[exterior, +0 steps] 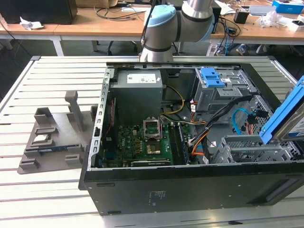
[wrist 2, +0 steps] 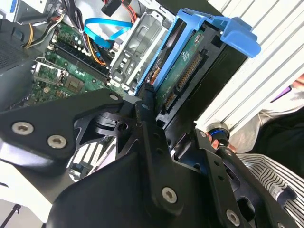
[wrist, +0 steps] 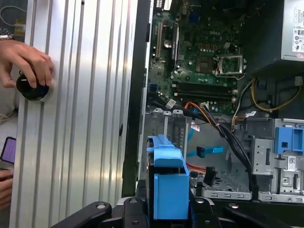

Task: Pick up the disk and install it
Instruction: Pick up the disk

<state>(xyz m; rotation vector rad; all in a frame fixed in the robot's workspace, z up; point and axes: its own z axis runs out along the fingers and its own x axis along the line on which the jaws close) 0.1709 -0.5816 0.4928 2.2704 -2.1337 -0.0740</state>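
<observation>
The disk (exterior: 287, 115) is a silver drive in blue plastic rails. It hangs tilted over the open computer case (exterior: 156, 190), at the exterior view's right end. In the second wrist view its green circuit board and connector face me on the disk (wrist 2: 186, 66), with my black gripper (wrist 2: 164, 114) shut on its lower edge. In the first wrist view the disk (wrist: 167, 183) appears end-on by its blue rail, held by my gripper (wrist: 166, 211) just above the grey metal bay (wrist: 164, 128) at the case's near corner.
A blue-tabbed drive cage (exterior: 212, 78), power supply (exterior: 139, 92), motherboard (exterior: 142, 142) and loose orange and blue cables (exterior: 240, 118) sit in the case. A grey slotted stand (exterior: 52, 137) lies on the slatted table at the exterior view's left. A person's hand (wrist: 28, 64) holds a black knob.
</observation>
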